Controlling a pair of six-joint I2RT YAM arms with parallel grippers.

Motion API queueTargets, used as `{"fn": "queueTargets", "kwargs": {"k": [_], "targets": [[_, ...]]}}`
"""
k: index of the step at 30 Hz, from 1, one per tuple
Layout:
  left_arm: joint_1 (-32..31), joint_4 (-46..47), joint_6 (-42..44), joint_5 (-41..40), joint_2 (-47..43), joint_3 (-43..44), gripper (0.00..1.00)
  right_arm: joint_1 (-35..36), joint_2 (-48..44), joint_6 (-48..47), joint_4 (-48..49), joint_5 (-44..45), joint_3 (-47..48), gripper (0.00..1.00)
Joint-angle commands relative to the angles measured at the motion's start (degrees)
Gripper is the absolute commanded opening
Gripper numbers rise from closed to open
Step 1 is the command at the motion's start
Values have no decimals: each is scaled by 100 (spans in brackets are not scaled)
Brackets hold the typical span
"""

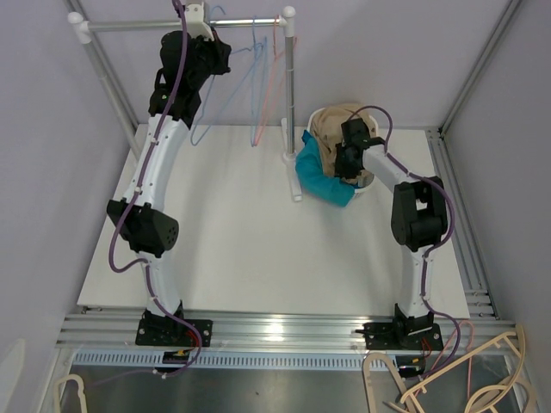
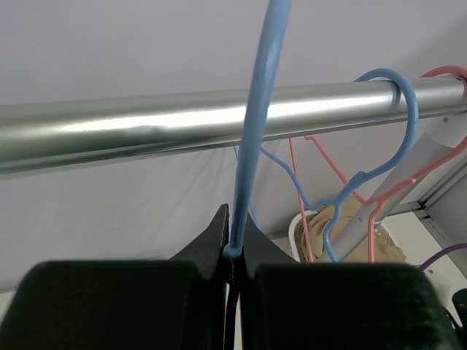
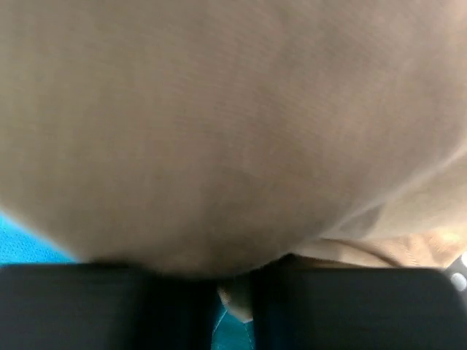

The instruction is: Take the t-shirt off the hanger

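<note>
My left gripper (image 1: pixel 213 58) is raised to the silver rail (image 1: pixel 185 24) and is shut on the wire of a bare blue hanger (image 1: pixel 225 99). In the left wrist view the jaws (image 2: pixel 235 251) pinch that blue hanger (image 2: pixel 257 124) just under the rail (image 2: pixel 146 127). My right gripper (image 1: pixel 349 165) is down in the white basket (image 1: pixel 366 189) on a beige t-shirt (image 1: pixel 331 120), with a teal t-shirt (image 1: pixel 320 176) hanging over the basket's side. In the right wrist view beige cloth (image 3: pixel 233 124) fills the frame, and a fold sits between the jaws (image 3: pixel 235 292).
A second blue hanger (image 1: pixel 258 77) and a pink hanger (image 1: pixel 277 60) hang bare on the rail near the upright rack post (image 1: pixel 291 112). Wooden hangers (image 1: pixel 482 379) lie below the table's near right corner. Grey walls close in on both sides.
</note>
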Motion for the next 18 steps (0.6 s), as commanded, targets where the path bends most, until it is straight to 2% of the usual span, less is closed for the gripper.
{"fn": "queueTargets", "kwargs": {"k": [1, 2, 4, 8, 15, 16, 18], "targets": [[-50, 329, 143, -32, 31, 30, 2, -78, -408, -88, -125, -116, -104, 27], [-50, 320, 143, 12, 40, 30, 4, -96, -470, -79, -107, -134, -43, 32], [-59, 250, 126, -5, 31, 30, 13, -122, -663, -70, -116, -90, 36, 33], [-59, 170, 169, -58, 22, 13, 19, -131, -953, -79, -151, -11, 264, 33], [-59, 170, 231, -172, 101, 39, 13, -131, -1454, -44, 7, -143, 239, 32], [-59, 188, 240, -172, 119, 56, 2, -131, -1490, -44, 24, -134, 195, 32], [-59, 284, 292, -216, 162, 65, 1, -140, -1569, -44, 68, -134, 159, 32]]}}
